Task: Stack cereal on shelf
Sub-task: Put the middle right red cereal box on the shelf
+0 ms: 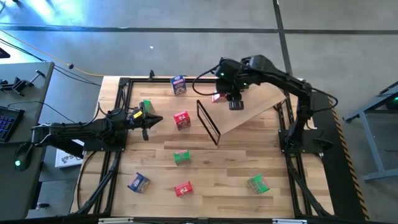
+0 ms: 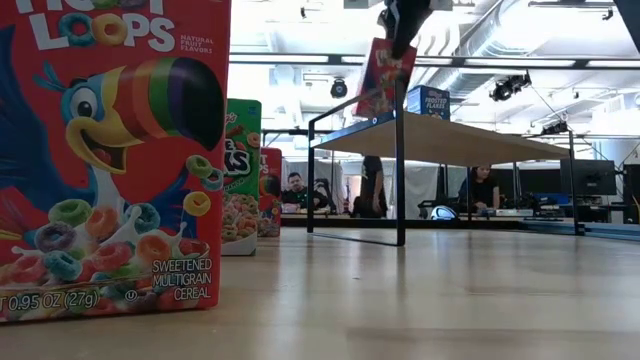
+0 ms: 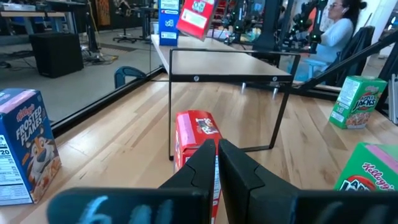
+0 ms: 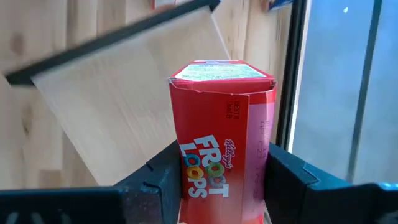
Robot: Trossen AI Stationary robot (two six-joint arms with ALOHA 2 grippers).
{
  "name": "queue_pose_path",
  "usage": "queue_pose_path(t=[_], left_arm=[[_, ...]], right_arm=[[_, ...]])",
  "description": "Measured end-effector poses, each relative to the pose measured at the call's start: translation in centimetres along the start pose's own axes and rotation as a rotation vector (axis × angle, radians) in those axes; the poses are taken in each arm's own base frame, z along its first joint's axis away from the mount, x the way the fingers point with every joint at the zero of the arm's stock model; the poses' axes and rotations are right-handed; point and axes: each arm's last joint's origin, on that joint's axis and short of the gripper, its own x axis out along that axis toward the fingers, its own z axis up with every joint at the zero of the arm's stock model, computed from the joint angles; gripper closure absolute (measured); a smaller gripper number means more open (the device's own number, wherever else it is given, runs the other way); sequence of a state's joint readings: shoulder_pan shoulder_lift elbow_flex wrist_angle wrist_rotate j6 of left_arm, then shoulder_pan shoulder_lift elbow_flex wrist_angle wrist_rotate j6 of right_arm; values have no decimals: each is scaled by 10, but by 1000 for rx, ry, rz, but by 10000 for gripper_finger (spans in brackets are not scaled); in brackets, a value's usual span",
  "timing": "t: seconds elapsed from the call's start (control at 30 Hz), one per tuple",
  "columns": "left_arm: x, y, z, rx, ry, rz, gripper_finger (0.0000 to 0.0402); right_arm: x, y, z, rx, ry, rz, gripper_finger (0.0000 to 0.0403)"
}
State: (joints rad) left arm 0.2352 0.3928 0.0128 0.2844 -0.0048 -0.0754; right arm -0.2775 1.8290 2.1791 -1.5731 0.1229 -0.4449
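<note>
1. We see a wooden table (image 1: 211, 168) from above, with a dark arm on each side.
2. The shelf (image 1: 249, 109), a light board tilted on a black wire frame, stands right of the table's centre.
3. The right end effector (image 1: 235, 102) hangs over the shelf, its fingers clamped on a red Froot Loops box (image 4: 221, 158) held upright above the board.
4. The left end effector (image 1: 149, 119) hovers at the table's left, fingers pressed together and holding nothing.
5. Just beyond those fingers stands a second red box (image 1: 181, 120), between the left end effector and the shelf's frame.
6. A green box (image 1: 146, 107) sits just beside the left end effector.
7. A blue box (image 1: 178, 84) stands near the far edge.
8. Scattered toward the near edge we find another green box (image 1: 181, 157), a blue one (image 1: 138, 182), a red one (image 1: 183, 188) and a green one (image 1: 258, 183).
9. One more blue box (image 2: 427, 101) stands on the shelf.
</note>
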Motion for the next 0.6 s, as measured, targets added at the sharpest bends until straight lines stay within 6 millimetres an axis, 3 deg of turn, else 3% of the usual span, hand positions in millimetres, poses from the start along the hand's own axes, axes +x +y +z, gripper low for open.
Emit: queue_pose_path(t=[0.6], left_arm=[[0,0,0,1,-4,-1,390]], right_arm=[[2,-4,-2,6,33,-52,242]])
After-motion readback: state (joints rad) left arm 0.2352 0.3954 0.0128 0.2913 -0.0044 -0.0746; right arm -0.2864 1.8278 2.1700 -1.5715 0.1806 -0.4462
